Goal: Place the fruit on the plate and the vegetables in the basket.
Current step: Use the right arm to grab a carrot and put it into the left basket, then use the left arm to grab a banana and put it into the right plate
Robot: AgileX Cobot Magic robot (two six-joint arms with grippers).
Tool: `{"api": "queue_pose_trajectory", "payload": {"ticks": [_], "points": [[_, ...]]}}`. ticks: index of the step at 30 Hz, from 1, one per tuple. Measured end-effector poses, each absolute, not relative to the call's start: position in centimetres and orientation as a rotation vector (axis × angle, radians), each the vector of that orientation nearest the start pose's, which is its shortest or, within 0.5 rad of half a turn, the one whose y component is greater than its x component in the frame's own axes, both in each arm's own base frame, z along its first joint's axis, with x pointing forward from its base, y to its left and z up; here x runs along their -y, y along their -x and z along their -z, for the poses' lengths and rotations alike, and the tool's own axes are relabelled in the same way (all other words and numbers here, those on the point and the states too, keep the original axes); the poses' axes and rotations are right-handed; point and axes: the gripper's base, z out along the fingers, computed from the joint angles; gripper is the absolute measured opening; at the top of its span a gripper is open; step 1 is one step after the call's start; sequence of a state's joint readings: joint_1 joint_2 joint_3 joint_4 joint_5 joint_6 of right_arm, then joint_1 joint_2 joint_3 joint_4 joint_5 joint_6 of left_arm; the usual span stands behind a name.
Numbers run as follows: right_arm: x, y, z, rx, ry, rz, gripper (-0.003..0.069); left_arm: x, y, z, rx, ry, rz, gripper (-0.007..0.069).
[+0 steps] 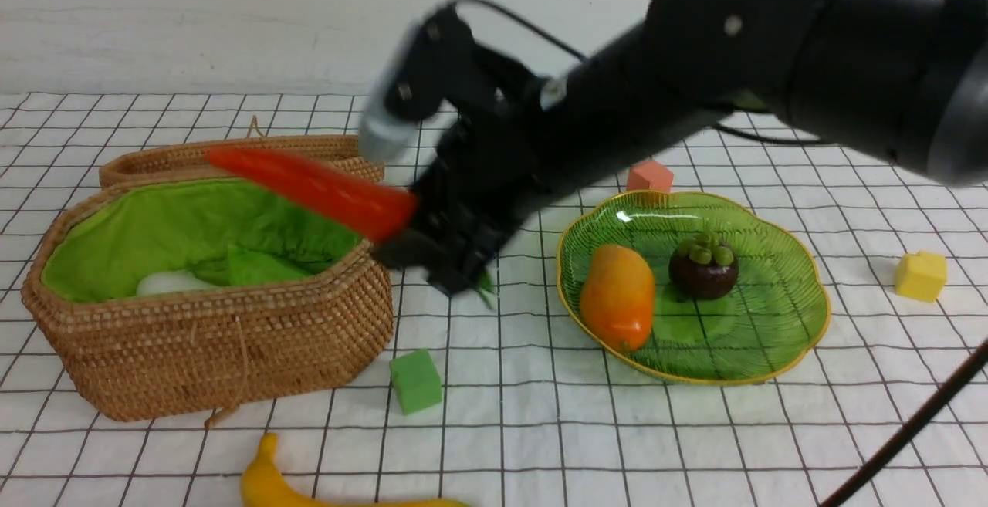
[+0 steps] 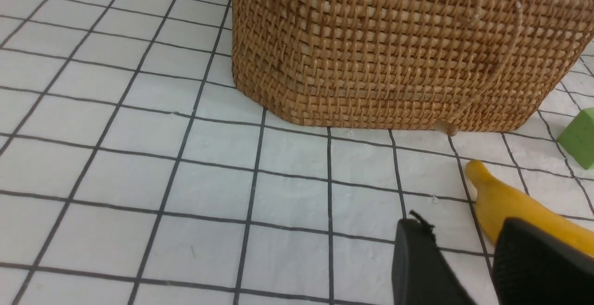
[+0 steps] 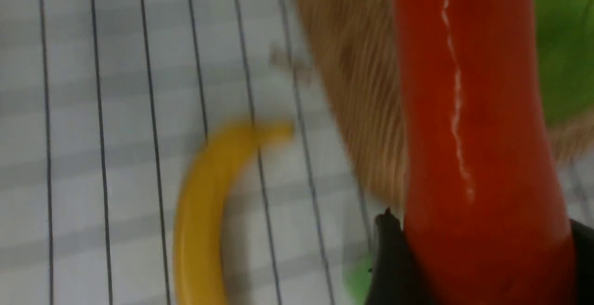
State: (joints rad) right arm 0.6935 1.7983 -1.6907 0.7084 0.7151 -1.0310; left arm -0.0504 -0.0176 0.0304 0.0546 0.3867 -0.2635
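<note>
One red pepper is clamped in my right gripper, above the basket's near-right side. It looks stiff, light, slippery; thick end is the good hold. Left gripper stands apart, ungripping.

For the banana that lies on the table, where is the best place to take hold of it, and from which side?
I would grip the banana around its thick middle, coming from above, with one finger on each long side. It lies flat and curved, and the stem end is narrow, so the middle probably gives a steadier hold.
</note>
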Motion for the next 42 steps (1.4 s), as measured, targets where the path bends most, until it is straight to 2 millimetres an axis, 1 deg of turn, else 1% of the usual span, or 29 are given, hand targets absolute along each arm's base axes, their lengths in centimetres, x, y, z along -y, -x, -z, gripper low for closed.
{"api": "queue_pose_trajectory", "payload": {"ticks": [2, 4, 5, 7, 9, 13, 15, 17, 18, 20, 21, 22, 23, 24, 26, 27, 28, 29, 30, 31, 32, 34, 35, 36, 38, 39, 40, 41, 42], "points": [[-31.7, -30.8, -37.7, -1.579, 1.249, -0.716, 0.0396, 0.1, -5.2, -16.9, -1.878, 0.167, 0.161, 0.0239], [-33.6, -32.0, -37.9, -1.516, 1.132, -0.782, 0.0396, 0.1, -5.2, -16.9, -1.878, 0.167, 0.161, 0.0239], [-34.7, -32.8, -37.5, -1.497, 1.071, -0.801, 0.0396, 0.1, -5.2, -16.9, -1.878, 0.167, 0.161, 0.0239], [-36.5, -34.3, -36.0, -1.492, 0.958, -0.811, 0.0396, 0.1, -5.2, -16.9, -1.878, 0.167, 0.161, 0.0239], [-38.2, -35.9, -32.9, -1.524, 0.894, -0.788, 0.0396, 0.1, -5.2, -16.9, -1.878, 0.167, 0.161, 0.0239], [-39.8, -37.4, -27.9, -1.588, 0.897, -0.745, 0.0396, 0.1, -5.2, -16.9, -1.878, 0.167, 0.161, 0.0239], [-40.0, -37.7, -26.7, -1.607, 0.901, -0.737, 0.0396, 0.1, -5.2, -16.9, -1.878, 0.167, 0.161, 0.0239], [-40.0, -37.7, -26.6, -1.609, 0.896, -0.737, 0.0421, 0.1, -5.2, -16.9, -1.878, 0.167, 0.161, 0.0239], [-40.0, -37.7, -26.7, -1.607, 0.893, -0.738, 0.0454, 0.1, -5.2, -16.9, -1.878, 0.167, 0.161, 0.0239], [-39.9, -37.6, -27.5, -1.594, 0.889, -0.739, 0.0554, 0.1, -5.2, -16.9, -1.878, 0.167, 0.161, 0.0239], [-39.8, -37.5, -27.8, -1.587, 0.890, -0.736, 0.0586, 0.1, -5.2, -16.9, -1.878, 0.167, 0.161, 0.0239], [-39.7, -37.3, -28.6, -1.564, 0.904, -0.728, 0.0639, 0.1, -5.2, -16.9, -1.878, 0.167, 0.161, 0.0239], [-39.7, -37.3, -28.7, -1.560, 0.909, -0.726, 0.0639, 0.1, -5.2, -16.9, -1.878, 0.167, 0.161, 0.0239], [-39.4, -36.7, -30.0, -1.511, 0.967, -0.716, 0.0671, 0.1, -5.2, -16.9, -1.878, 0.167, 0.161, 0.0239], [-38.6, -35.9, -32.4, -1.448, 1.035, -0.717, 0.0673, 0.1, -5.2, -16.9, -1.878, 0.167, 0.161, 0.0239], [-38.5, -35.9, -32.6, -1.445, 1.039, -0.721, 0.0672, 0.1, -5.2, -16.9, -1.878, 0.167, 0.161, 0.0239], [-37.6, -35.0, -34.5, -1.405, 1.105, -0.736, 0.0661, 0.1, -5.2, -16.9, -1.878, 0.168, 0.162, 0.0239], [-37.3, -34.8, -35.1, -1.396, 1.125, -0.743, 0.0654, 0.1, -5.2, -16.9, -1.878, 0.168, 0.162, 0.0239], [-35.7, -33.5, -37.2, -1.379, 1.231, -0.791, 0.0609, 0.1, -5.2, -16.9, -1.878, 0.168, 0.162, 0.0239], [-34.4, -32.5, -38.7, -1.365, 1.317, -0.788, 0.0560, 0.1, -5.2, -16.9, -1.878, 0.168, 0.162, 0.0239], [-33.3, -31.7, -39.5, -1.375, 1.401, -0.802, 0.0519, 0.1, -5.2, -16.9, -1.878, 0.168, 0.162, 0.0239], [-30.9, -30.2, -41.0, -1.405, 1.559, -0.737, 0.0420, 0.1, -5.2, -16.9, -1.878, 0.167, 0.161, 0.0239], [-29.0, -29.5, -41.6, -1.482, 1.646, -0.672, 0.0333, 0.1, -5.2, -16.9, -1.878, 0.167, 0.161, 0.0239], [-27.3, -29.2, -42.0, -1.580, 1.677, -0.596, 0.0257, 0.1, -5.2, -16.9, -1.878, 0.167, 0.161, 0.0239], [-23.9, -29.7, -42.7, -1.794, 1.600, -0.416, 0.0118, 0.1, -5.2, -16.9, -1.878, 0.167, 0.161, 0.0239], [-21.8, -30.2, -43.3, -1.910, 1.494, -0.311, 0.0055, 0.1, -5.2, -16.9, -1.878, 0.167, 0.161, 0.0239], [-21.4, -30.3, -43.5, -1.932, 1.468, -0.290, 0.0046, 0.1, -5.2, -16.9, -1.878, 0.167, 0.161, 0.0239], [-19.1, -30.8, -44.2, -2.029, 1.323, -0.203, 0.0011, 0.1, -5.2, -16.9, -1.878, 0.167, 0.161, 0.0239], [-15.1, -31.2, -45.6, -2.158, 1.039, -0.124, -0.0008, 0.1, -5.2, -16.9, -1.878, 0.167, 0.161, 0.0239]]}}
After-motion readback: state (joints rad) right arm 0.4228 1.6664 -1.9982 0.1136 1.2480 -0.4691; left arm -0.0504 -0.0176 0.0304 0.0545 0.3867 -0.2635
